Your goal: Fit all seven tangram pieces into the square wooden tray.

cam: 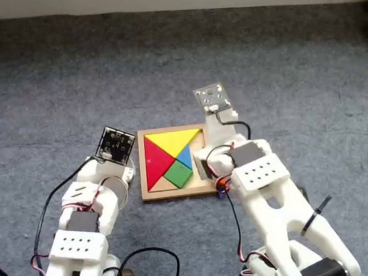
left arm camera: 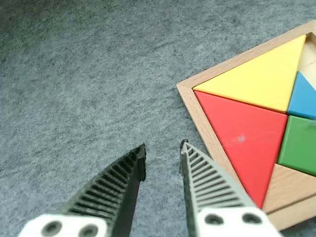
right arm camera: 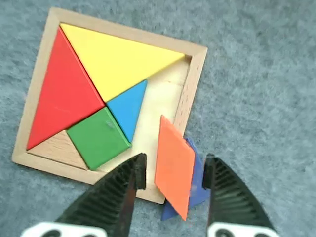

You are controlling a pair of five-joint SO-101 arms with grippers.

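The square wooden tray (cam: 146,195) (right arm camera: 197,69) (left arm camera: 187,98) lies between the two arms. It holds a yellow triangle (right arm camera: 116,59), a red triangle (right arm camera: 61,98), a small blue triangle (right arm camera: 129,109), a green square (right arm camera: 98,139) and a plain wooden triangle. An orange parallelogram (right arm camera: 174,165) rests tilted across the tray's rim, on top of a dark blue piece (right arm camera: 197,190) lying on the carpet. My right gripper (right arm camera: 173,170) is open, with its fingers on either side of the orange piece. My left gripper (left arm camera: 162,150) is open over bare carpet beside the tray's corner.
Grey carpet (cam: 48,86) covers the whole work surface. A bare strip of tray floor (right arm camera: 165,96) shows along the side next to the orange piece, and a plain wooden triangle (right arm camera: 57,148) lies below the red triangle. Cables (cam: 235,224) hang by the right arm.
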